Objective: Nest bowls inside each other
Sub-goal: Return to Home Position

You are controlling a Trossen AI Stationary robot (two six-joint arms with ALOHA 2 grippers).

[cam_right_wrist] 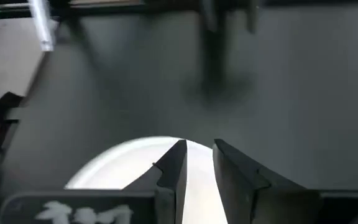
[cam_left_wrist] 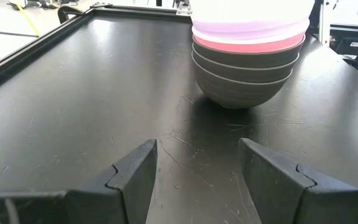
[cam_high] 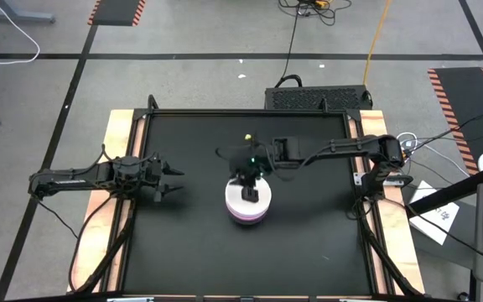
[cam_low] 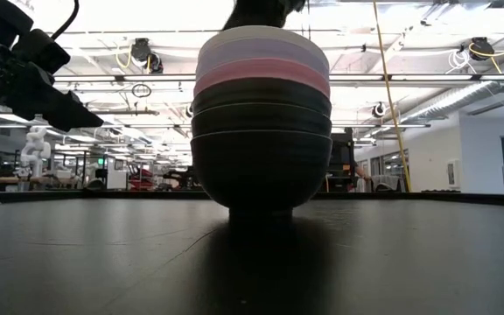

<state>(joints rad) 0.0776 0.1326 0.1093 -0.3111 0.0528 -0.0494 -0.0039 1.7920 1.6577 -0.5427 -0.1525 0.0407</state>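
All the bowls stand nested in one stack at the middle of the table, resting on the bottom black bowl's foot. From the bottom up I see three black bowls, a pink one, a lavender one and a white one on top. My right gripper hangs just over the white bowl, fingers pointing down with a narrow gap between them. My left gripper waits open near the table's left side, facing the stack from a distance. My right gripper comes from above over the inside of the white bowl. The narrow gap between its fingers holds nothing that I can see. Whether the fingertips touch the bowl I cannot tell.
The black table top lies bare around the stack, with a raised frame along its edges. Cables and a dark box sit beyond the far edge, and papers lie off to the right.
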